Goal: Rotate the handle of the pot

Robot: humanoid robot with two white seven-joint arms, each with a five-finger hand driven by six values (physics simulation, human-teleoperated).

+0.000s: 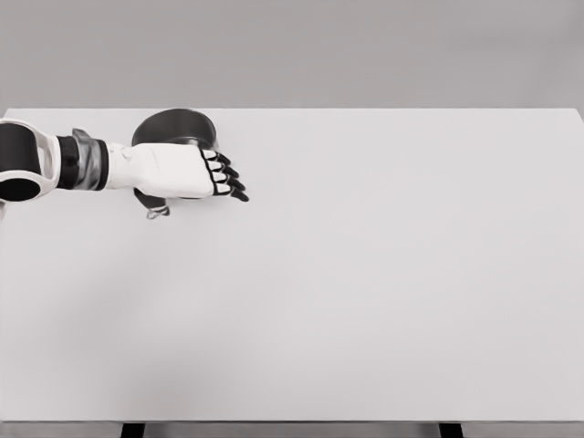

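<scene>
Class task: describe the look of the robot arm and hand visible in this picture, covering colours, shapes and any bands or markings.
The left arm has smooth white shells, with a black section near the picture's edge and black and grey rings at the wrist. The left hand has a white, rounded back and five fingers, white at the knuckles and black toward the tips. No cables or printed markings show.

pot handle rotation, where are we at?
Done: the left hand has reached the pot at the table's far left. In hand: it lies over the pot's near side, fingers extended; handle end pokes out below. Left: no clear grip or turn visible.
</scene>
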